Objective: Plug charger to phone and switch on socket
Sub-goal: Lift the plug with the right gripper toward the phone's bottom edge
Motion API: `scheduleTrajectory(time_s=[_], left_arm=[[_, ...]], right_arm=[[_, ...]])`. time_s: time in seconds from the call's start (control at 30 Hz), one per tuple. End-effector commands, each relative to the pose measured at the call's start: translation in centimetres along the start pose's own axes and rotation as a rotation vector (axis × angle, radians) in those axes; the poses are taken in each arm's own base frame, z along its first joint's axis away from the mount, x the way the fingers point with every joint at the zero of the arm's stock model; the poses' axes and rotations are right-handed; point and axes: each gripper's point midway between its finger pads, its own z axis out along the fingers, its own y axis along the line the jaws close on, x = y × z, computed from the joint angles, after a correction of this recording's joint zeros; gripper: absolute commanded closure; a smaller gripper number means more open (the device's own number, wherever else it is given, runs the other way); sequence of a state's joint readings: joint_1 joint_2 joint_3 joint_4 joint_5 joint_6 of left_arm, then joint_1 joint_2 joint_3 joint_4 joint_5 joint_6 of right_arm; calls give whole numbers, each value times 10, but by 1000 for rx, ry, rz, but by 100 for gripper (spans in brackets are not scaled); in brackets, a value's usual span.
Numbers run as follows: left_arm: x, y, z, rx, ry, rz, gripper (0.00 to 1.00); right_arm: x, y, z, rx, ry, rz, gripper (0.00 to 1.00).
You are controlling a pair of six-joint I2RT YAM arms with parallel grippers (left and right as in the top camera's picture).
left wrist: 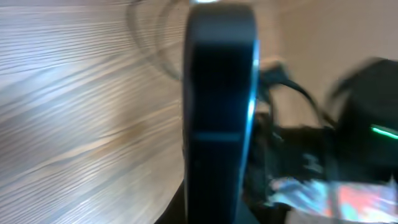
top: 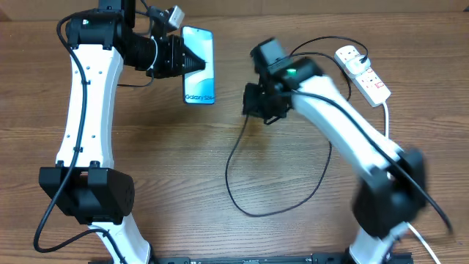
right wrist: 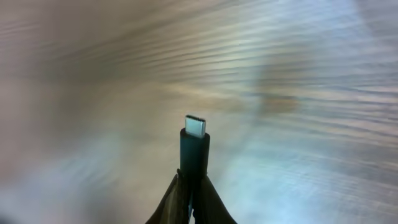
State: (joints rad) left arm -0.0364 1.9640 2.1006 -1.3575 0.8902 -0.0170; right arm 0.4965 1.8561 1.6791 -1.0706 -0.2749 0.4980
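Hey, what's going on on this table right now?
The left hand grips the slim blue-screened smartphone by its edge. The right hand pinches the small plug tip of the thin black charger cable, not yet plugged in. Its other end sits in the white power strip at the far right.

Phone (top: pixel 199 88) left of socket (top: pixel 363 72)

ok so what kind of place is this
Most likely a robotics lab or test bench, not a home. The left arm and right arm are white robot arms standing at a plain wooden table, with a phone, a charger cable and a power strip set out as props.
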Motion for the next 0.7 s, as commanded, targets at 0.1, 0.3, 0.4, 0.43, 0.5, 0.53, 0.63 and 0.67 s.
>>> scheduleTrajectory(time_s=[0.1, 0.3, 0.4, 0.43, 0.5, 0.53, 0.63, 0.67], left_arm=[[-12, -55, -36, 403, -73, 42, 96], [-15, -81, -67, 638, -104, 39, 96], [-15, -84, -69, 654, -101, 31, 96], [-15, -83, -69, 652, -101, 31, 96], [-15, -83, -68, 647, -101, 30, 96], [-15, -82, -68, 644, -101, 30, 96], [-15, -80, -65, 625, -100, 29, 96], [-15, -78, -64, 608, -97, 23, 96]], right_arm=[[40, 56, -88, -288, -8, -298, 96], [86, 94, -130, -588, 84, -498, 96], [90, 101, -135, -651, 95, -527, 96], [91, 103, -136, -659, 93, -533, 96], [91, 107, -136, -666, 88, -546, 96], [92, 110, -136, -670, 86, -549, 96], [89, 113, -131, -637, 80, -498, 96], [84, 112, -127, -598, 69, -460, 96]])
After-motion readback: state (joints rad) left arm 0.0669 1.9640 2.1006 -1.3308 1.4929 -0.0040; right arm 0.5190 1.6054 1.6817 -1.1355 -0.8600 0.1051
